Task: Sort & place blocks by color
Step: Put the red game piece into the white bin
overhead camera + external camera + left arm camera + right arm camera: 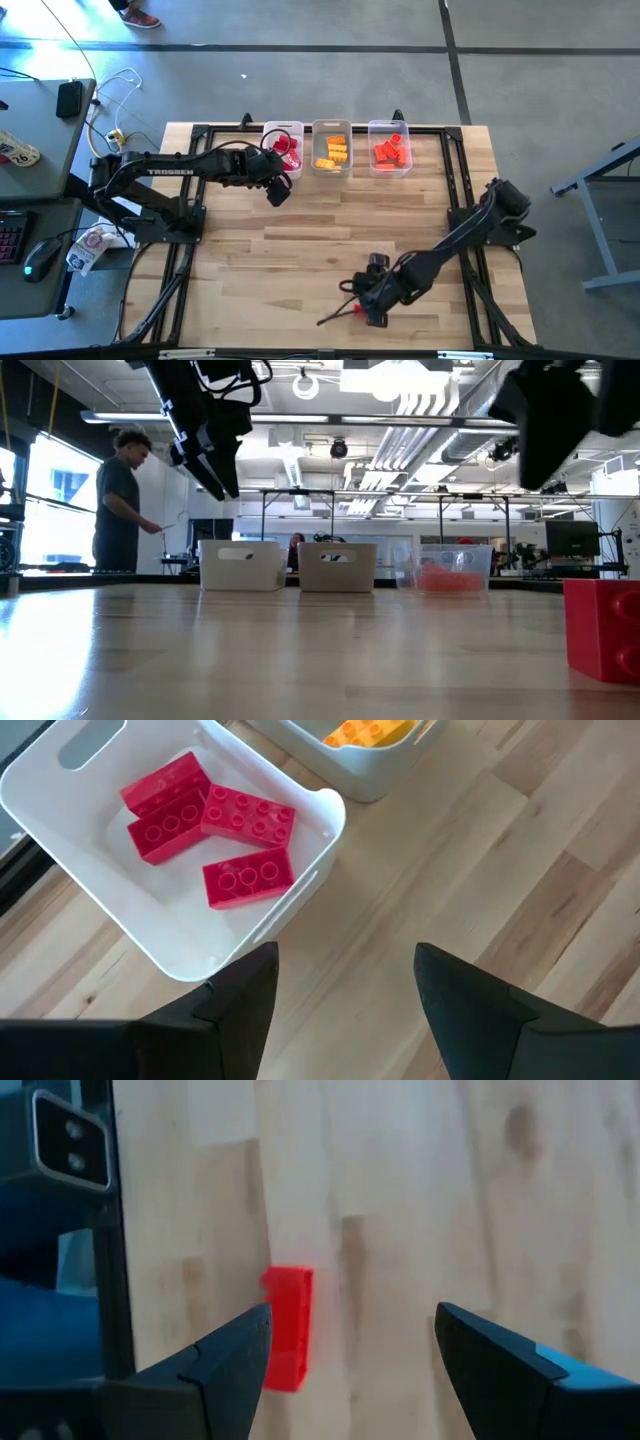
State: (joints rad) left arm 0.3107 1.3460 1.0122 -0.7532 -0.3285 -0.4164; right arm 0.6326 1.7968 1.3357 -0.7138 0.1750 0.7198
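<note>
On the near part of the wooden desk [300,250], a lone red block [289,1327] is lying on the bare boards, close to the dark frame rail at the desk's front edge. In the low view the same block [603,628] is standing large at the right side. The right hand [372,303] is hovering just above it with its two fingers [230,1365] spread apart and nothing between them; the block is sitting beside the tip of one finger, not between the pair.

Along the far edge of the desk, three bins are sitting in a row. The left bin [290,910] is holding red blocks [215,835], several of them lying loosely together with studs showing. The middle bin [331,165] is holding yellow-orange blocks [332,150], and the right bin [390,168] is holding orange-red blocks [392,150].

The left hand [277,190] is hanging above the desk just in front of the left bin, its fingers [235,1005] parted and gripping nothing, with bare wood showing in the gap.

Beyond the desk, in the low view, a person [122,500] is standing at the left side of the room.
</note>
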